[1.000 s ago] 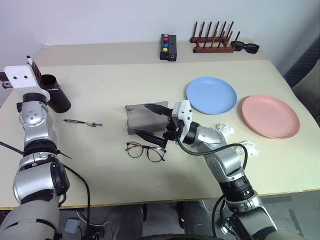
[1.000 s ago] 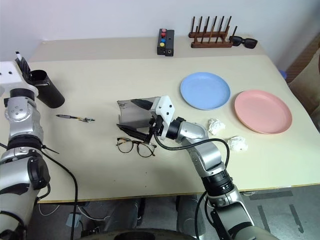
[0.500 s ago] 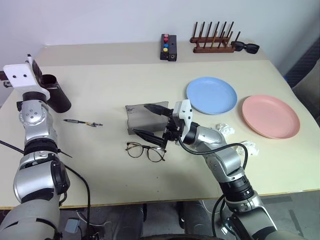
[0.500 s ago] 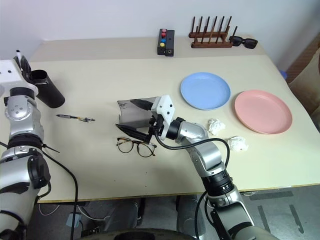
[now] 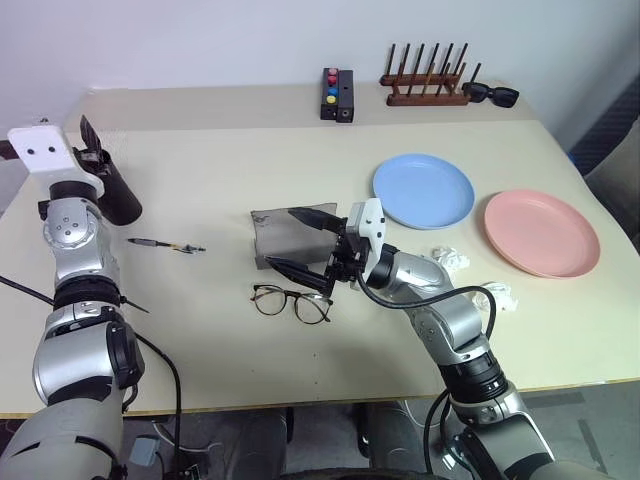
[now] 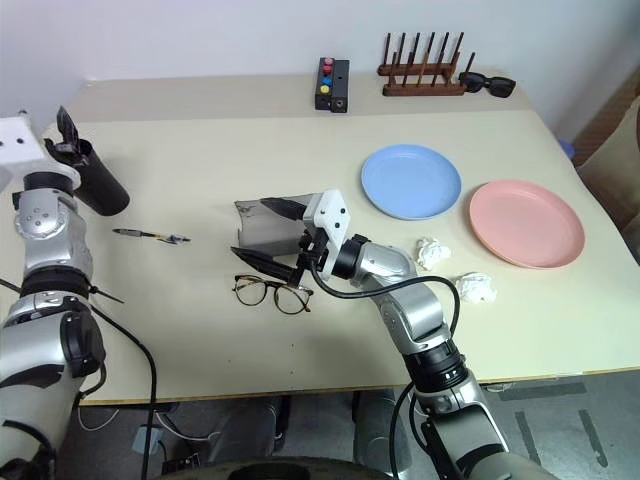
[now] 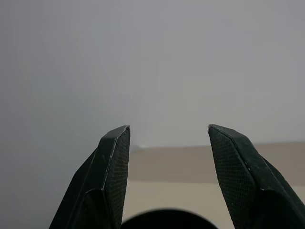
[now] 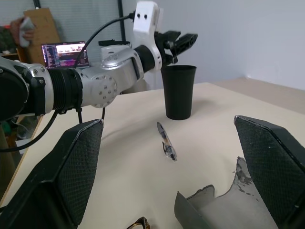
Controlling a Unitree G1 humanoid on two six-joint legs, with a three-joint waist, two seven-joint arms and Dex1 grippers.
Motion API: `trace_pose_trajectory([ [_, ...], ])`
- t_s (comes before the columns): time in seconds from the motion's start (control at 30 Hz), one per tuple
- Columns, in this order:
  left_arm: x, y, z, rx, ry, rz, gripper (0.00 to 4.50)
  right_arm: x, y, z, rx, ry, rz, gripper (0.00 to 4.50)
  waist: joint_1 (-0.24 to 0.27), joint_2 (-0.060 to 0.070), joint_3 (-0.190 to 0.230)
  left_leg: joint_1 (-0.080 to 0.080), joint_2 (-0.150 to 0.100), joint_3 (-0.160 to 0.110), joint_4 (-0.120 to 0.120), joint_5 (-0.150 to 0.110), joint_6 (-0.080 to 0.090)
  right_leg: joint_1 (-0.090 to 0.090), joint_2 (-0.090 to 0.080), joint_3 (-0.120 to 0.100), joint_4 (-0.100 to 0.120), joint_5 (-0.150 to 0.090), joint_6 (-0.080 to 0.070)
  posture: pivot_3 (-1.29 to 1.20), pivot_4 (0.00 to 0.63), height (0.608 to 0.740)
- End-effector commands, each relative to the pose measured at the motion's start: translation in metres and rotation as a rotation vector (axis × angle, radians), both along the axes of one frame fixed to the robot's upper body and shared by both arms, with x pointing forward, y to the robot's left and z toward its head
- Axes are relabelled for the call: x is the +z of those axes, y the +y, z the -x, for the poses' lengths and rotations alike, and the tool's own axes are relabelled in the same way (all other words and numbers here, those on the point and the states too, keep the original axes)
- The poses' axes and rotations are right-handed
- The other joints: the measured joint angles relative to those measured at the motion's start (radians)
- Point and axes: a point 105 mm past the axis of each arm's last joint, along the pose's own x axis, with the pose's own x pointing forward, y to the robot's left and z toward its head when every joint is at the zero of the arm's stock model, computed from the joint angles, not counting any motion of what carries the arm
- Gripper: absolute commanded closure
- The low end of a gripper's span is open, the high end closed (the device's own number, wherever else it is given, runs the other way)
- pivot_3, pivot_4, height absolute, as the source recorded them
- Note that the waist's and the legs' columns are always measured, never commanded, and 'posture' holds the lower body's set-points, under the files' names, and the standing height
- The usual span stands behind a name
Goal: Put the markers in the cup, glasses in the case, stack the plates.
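Desk [image 5: 200, 350] layout: cup [image 5: 112, 192] at far left edge; marker [image 5: 165, 245] lies just right of & nearer than it. Case [image 5: 280, 238] mid-desk, open; glasses [image 5: 290, 303] on desk just in front of it. Two plates right of case, side by side, apart: one [image 5: 423, 190] nearer centre, other [image 5: 541, 232] by right edge. Crumpled paper [image 5: 447, 260] in front of them. Button box [image 5: 336, 94], rack [image 5: 427, 84] & sunglasses [image 5: 490, 94] along back.
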Motion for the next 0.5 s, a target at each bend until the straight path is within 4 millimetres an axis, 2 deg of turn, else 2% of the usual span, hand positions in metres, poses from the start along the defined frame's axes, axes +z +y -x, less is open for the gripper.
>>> trace_pose_trajectory([
  [0.03, 0.035, -0.013, 0.004, -0.096, -0.069, -0.088, 1.88, 0.015, -0.002, 0.005, 0.005, -0.048, -0.038, 0.0, 0.0, 0.0, 0.0, 0.0, 0.0, 0.0, 0.0, 0.0, 0.0, 0.0, 0.0, 0.0, 0.0, 0.0, 0.0, 0.0, 0.15, 0.734],
  [0.1, 0.04, -0.044, 0.001, -0.326, 0.017, -0.231, 1.88, 0.014, -0.005, 0.003, -0.007, -0.05, -0.034, 0.0, -0.001, 0.0, 0.0, 0.0, 0.0, 0.0, 0.0, 0.0, 0.0, 0.0, 0.0, 0.0, 0.0, 0.0, 0.0, 0.0, 0.15, 0.734],
  [0.17, 0.026, -0.067, 0.003, -0.536, 0.189, -0.345, 1.33, 0.014, -0.006, 0.001, -0.017, -0.05, -0.03, 0.0, -0.004, 0.0, 0.0, 0.0, 0.0, 0.0, 0.0, 0.0, 0.0, 0.0, 0.0, 0.0, 0.001, 0.0, 0.0, 0.0, 0.15, 0.734],
  [0.2, 0.021, -0.072, 0.005, -0.592, 0.249, -0.365, 1.01, 0.014, -0.007, 0.0, -0.019, -0.05, -0.029, 0.0, -0.007, 0.001, 0.0, 0.0, 0.0, 0.0, 0.0, 0.0, 0.0, 0.0, 0.0, 0.0, 0.001, 0.0, 0.0, 0.0, 0.15, 0.734],
  [0.27, 0.004, -0.077, 0.011, -0.697, 0.422, -0.414, 0.03, 0.013, -0.007, 0.0, -0.022, -0.049, -0.026, 0.0, -0.012, 0.001, 0.0, 0.0, 0.0, 0.0, 0.0, 0.0, 0.0, -0.001, 0.0, 0.0, 0.001, 0.0, 0.0, 0.0, 0.15, 0.734],
  [0.3, -0.003, -0.078, 0.014, -0.732, 0.495, -0.428, 0.01, 0.013, -0.007, -0.001, -0.022, -0.048, -0.025, 0.0, -0.018, 0.001, 0.0, 0.0, 0.0, 0.0, -0.001, 0.0, 0.0, -0.001, 0.0, 0.001, 0.002, 0.0, 0.0, 0.0, 0.15, 0.734],
  [0.37, -0.033, -0.077, 0.026, -0.783, 0.734, -0.548, 0.01, 0.012, -0.007, -0.001, -0.018, -0.046, -0.019, 0.0, -0.029, 0.001, 0.0, 0.0, 0.0, 0.0, -0.001, 0.0, 0.0, -0.002, 0.0, 0.001, 0.004, 0.0, -0.001, 0.0, 0.15, 0.734],
  [0.5, -0.073, -0.071, 0.043, -0.892, 1.045, -0.659, 0.01, 0.004, -0.004, 0.004, 0.041, -0.027, 0.052, 0.0, -0.027, 0.001, 0.001, 0.0, 0.001, 0.0, -0.002, 0.0, 0.0, -0.004, 0.001, 0.001, 0.006, -0.002, -0.002, 0.0, 0.15, 0.734],
])
